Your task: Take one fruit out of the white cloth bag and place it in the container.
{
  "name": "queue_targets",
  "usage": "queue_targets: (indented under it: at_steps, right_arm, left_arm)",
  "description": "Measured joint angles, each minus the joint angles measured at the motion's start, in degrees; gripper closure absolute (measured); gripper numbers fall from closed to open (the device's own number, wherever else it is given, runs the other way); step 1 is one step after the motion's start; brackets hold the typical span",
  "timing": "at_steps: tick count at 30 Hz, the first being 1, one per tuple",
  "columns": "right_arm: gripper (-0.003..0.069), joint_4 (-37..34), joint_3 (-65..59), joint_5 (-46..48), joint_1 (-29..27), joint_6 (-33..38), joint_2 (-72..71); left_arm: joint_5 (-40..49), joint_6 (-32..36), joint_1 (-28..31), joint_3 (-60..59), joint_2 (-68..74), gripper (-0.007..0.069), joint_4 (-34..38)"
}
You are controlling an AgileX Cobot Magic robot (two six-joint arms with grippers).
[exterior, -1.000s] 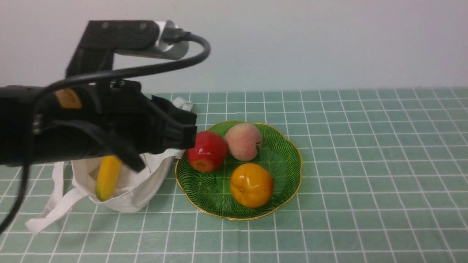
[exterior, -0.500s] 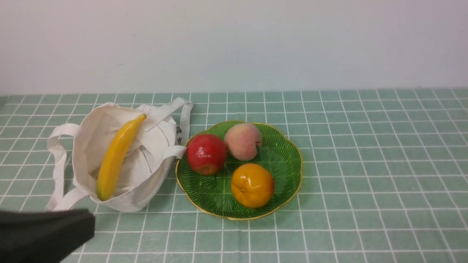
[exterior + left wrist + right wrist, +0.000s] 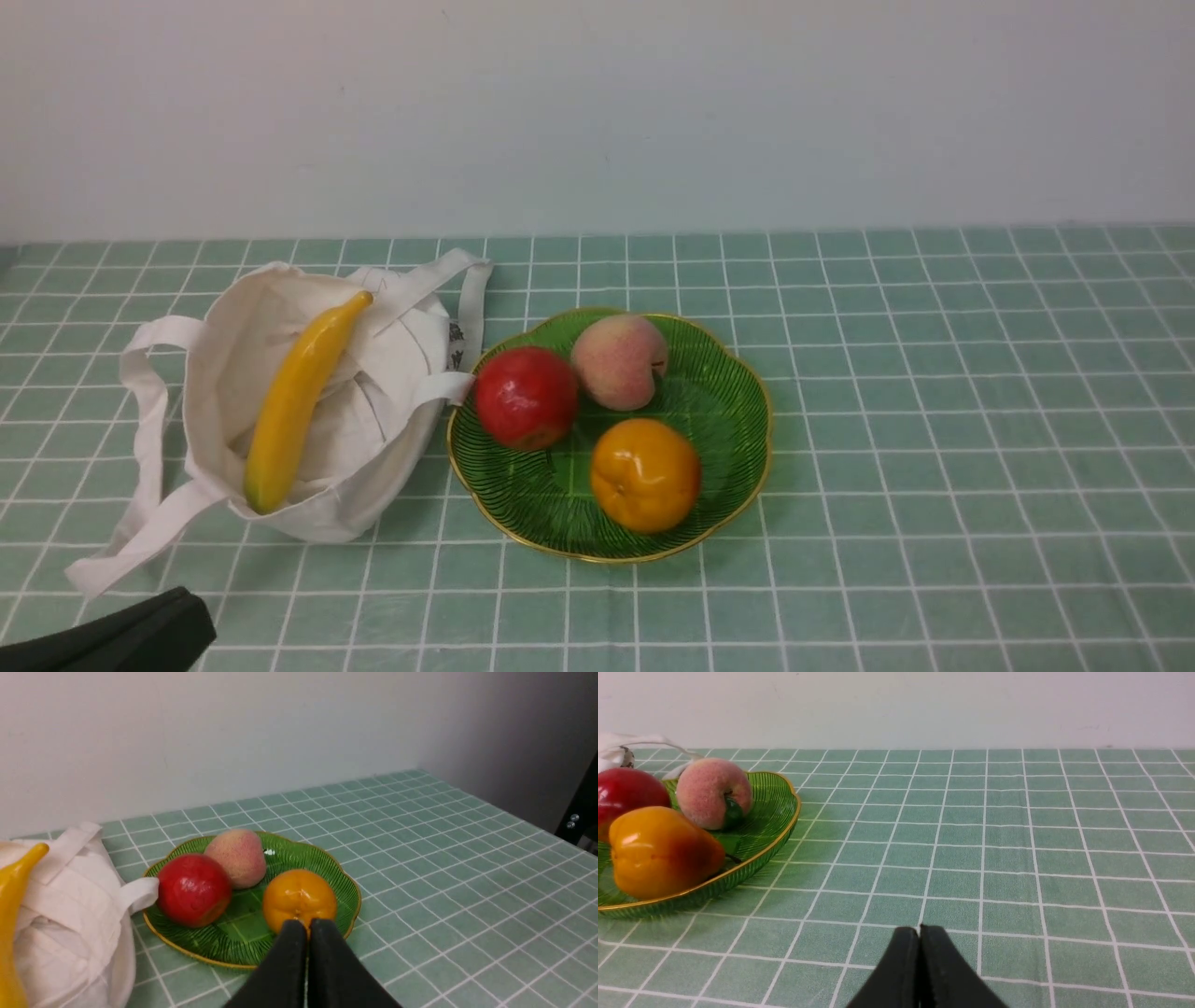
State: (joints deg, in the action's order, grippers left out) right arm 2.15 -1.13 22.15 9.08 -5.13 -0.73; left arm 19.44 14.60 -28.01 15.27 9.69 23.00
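Observation:
The red apple (image 3: 527, 397) rests on the left side of the green glass plate (image 3: 719, 411), loose and untouched; the apple (image 3: 194, 890) and the plate (image 3: 280, 856) show in the left wrist view too. The white cloth bag (image 3: 373, 392) lies open left of the plate, one strap touching its rim. My left gripper (image 3: 308, 924) is shut and empty, drawn back to the near left corner (image 3: 177, 607), well short of the plate. My right gripper (image 3: 919, 929) is shut with nothing in it, low over bare cloth right of the plate (image 3: 780, 830).
A pale peach (image 3: 621, 361) and an orange fruit (image 3: 644, 473) also sit on the plate. A yellow banana (image 3: 294, 401) lies in the bag's mouth. Green checked cloth (image 3: 934, 420) covers the table, with a white wall behind.
My left arm, which hung over the bag with its tip at the apple a second ago, has pulled back to the near left corner. The apple stays on the plate, rolled slightly.

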Motion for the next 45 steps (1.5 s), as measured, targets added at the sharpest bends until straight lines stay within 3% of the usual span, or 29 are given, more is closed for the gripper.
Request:
queue_targets:
  at_steps: [6,9,13,16,19,21,26,45]
  right_arm:
    - [0.0674,0.0,0.0,0.0,0.0,0.0,0.0]
    - [0.0674,0.0,0.0,0.0,0.0,0.0,0.0]
    - [0.0674,0.0,0.0,0.0,0.0,0.0,0.0]
    - [0.0674,0.0,0.0,0.0,0.0,0.0,0.0]
    - [0.0674,0.0,0.0,0.0,0.0,0.0,0.0]
    - [0.0674,0.0,0.0,0.0,0.0,0.0,0.0]
    - [0.0674,0.0,0.0,0.0,0.0,0.0,0.0]
    - [0.0674,0.0,0.0,0.0,0.0,0.0,0.0]
  left_arm:
    - [0.1,0.1,0.0,-1.3,0.0,0.0632,-1.3]
    - [-0.2,-0.6,0.0,-2.1,0.0,0.0632,-6.0]
    - [-0.5,-6.6,2.0,-3.7,0.0,0.0632,-13.0]
    - [-0.7,-12.0,7.7,-7.0,-0.5,0.0632,-19.9]
    - [-0.7,-13.0,12.1,-9.7,-0.6,0.0632,-22.1]
    - [-0.6,-13.5,17.1,-13.2,-2.3,0.0632,-23.0]
    - [-0.3,-13.5,21.4,-16.7,-8.2,0.0632,-23.0]
    - [2.0,-14.6,22.0,-16.9,-10.3,0.0632,-23.0]
